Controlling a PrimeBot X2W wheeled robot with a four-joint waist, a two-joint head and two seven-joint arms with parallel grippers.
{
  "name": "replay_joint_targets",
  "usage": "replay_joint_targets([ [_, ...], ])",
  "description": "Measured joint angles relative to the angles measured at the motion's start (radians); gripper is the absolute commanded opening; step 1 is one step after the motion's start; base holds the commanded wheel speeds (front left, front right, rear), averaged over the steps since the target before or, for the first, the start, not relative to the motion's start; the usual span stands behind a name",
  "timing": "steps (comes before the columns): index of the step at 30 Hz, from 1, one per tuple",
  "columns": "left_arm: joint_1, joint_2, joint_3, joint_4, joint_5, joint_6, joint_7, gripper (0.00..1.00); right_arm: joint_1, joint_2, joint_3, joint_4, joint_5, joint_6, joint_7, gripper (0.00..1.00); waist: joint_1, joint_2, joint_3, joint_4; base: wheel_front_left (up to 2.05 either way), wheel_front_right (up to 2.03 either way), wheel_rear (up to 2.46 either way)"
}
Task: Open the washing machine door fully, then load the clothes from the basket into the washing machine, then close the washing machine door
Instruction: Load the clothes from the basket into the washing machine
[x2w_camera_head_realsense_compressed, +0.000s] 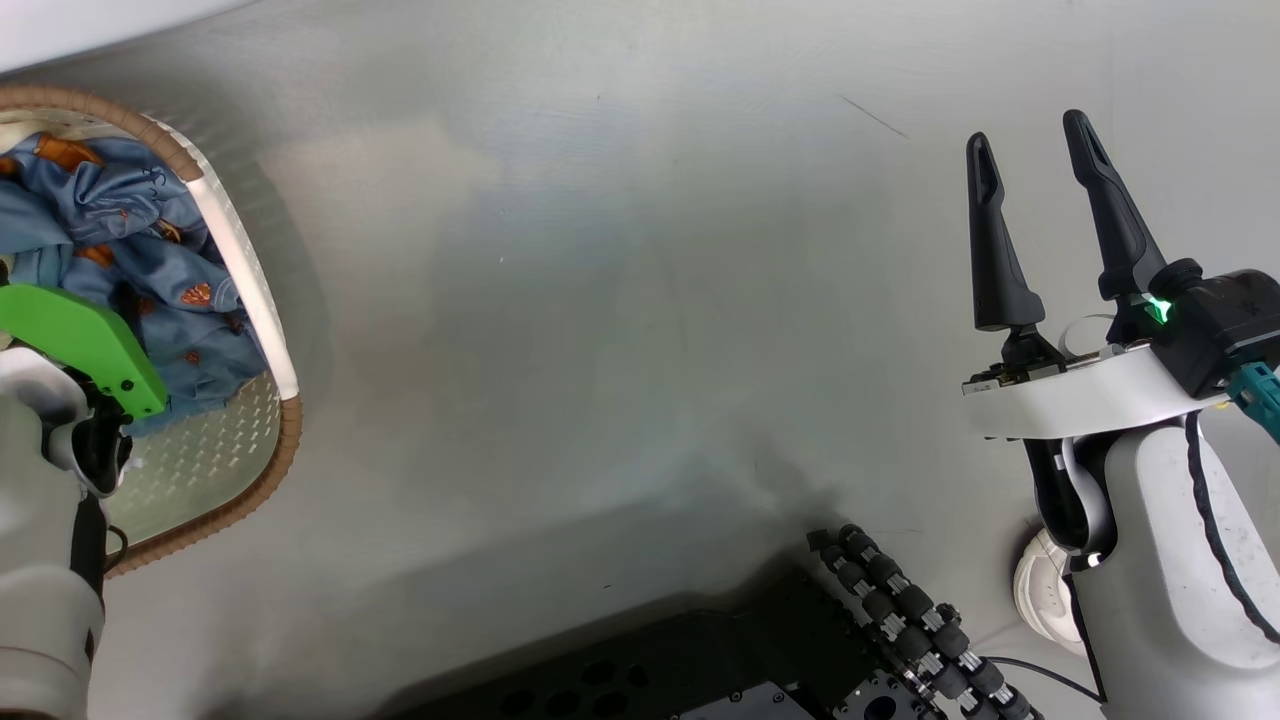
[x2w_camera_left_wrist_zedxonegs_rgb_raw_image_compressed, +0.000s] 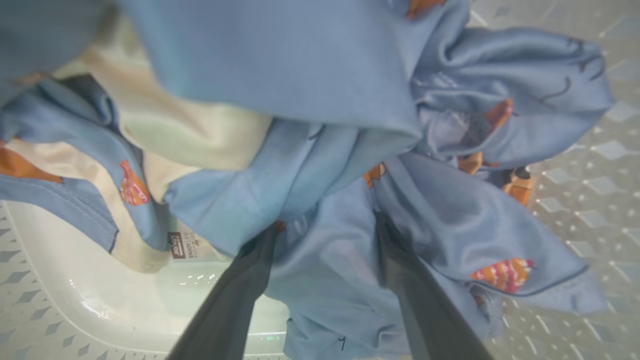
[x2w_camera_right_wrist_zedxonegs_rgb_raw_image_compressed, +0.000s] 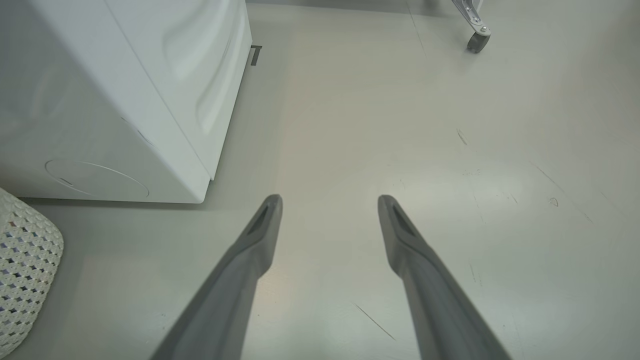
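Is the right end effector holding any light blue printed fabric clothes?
No, the right end effector stands open and empty above the smooth grey floor.

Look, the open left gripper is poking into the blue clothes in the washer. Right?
No. The clothes are in the basket, not the washer; the left wrist view shows the open left gripper poking into them there.

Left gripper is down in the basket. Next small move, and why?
Probably close the left gripper on the clothes: its open fingers straddle a blue fold in the basket, nothing gripped yet. The right gripper is open over the floor.
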Motion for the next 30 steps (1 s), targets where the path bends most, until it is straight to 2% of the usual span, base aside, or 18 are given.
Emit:
replay_joint_targets([
  [14, -0.020, 0.001, -0.009, 0.035, 0.027, 0.008, -0.019, 1.00, 0.000, 0.000, -0.004, -0.007, 0.000, 0.000, 0.000, 1.00, 0.0000, 0.0000, 0.007, -0.003, 0.00, 0.00, 0.00],
  [15, -0.021, 0.001, -0.010, 0.038, 0.027, 0.008, -0.021, 0.97, 0.000, 0.000, -0.004, -0.008, 0.001, 0.000, 0.000, 1.00, 0.0000, 0.0000, 0.008, -0.003, 0.00, 0.00, 0.00],
  [17, -0.023, 0.001, -0.010, 0.042, 0.027, 0.011, -0.030, 0.78, 0.000, 0.000, -0.004, -0.009, 0.001, 0.000, 0.000, 1.00, 0.0000, 0.0000, 0.009, -0.003, 0.00, 0.00, 0.00],
  [19, -0.027, 0.001, -0.010, 0.043, 0.027, 0.015, -0.038, 0.49, 0.000, 0.001, -0.004, -0.011, 0.002, 0.000, 0.000, 1.00, -0.0001, 0.0000, 0.009, -0.003, 0.00, 0.00, 0.00],
  [21, -0.035, 0.001, -0.010, 0.045, 0.027, 0.016, -0.043, 0.33, 0.000, 0.001, -0.004, -0.012, 0.002, 0.000, 0.000, 1.00, -0.0001, 0.0000, 0.010, -0.003, 0.00, 0.00, 0.00],
  [22, -0.037, 0.001, -0.011, 0.045, 0.027, 0.016, -0.044, 0.12, 0.000, 0.001, -0.005, -0.013, 0.002, 0.000, 0.000, 1.00, -0.0001, 0.0000, 0.010, -0.003, 0.00, 0.00, 0.00],
  [23, -0.038, 0.001, -0.011, 0.046, 0.027, 0.016, -0.052, 0.00, 0.000, 0.001, -0.005, -0.014, 0.002, 0.000, 0.000, 1.00, -0.0001, 0.0000, 0.010, -0.003, 0.00, 0.00, 0.00],
  [30, -0.040, 0.001, -0.009, 0.055, 0.027, 0.021, -0.066, 0.00, 0.000, 0.001, -0.009, -0.015, 0.002, 0.000, 0.000, 1.00, -0.0001, 0.0000, 0.010, 0.000, 0.00, 0.00, 0.00],
])
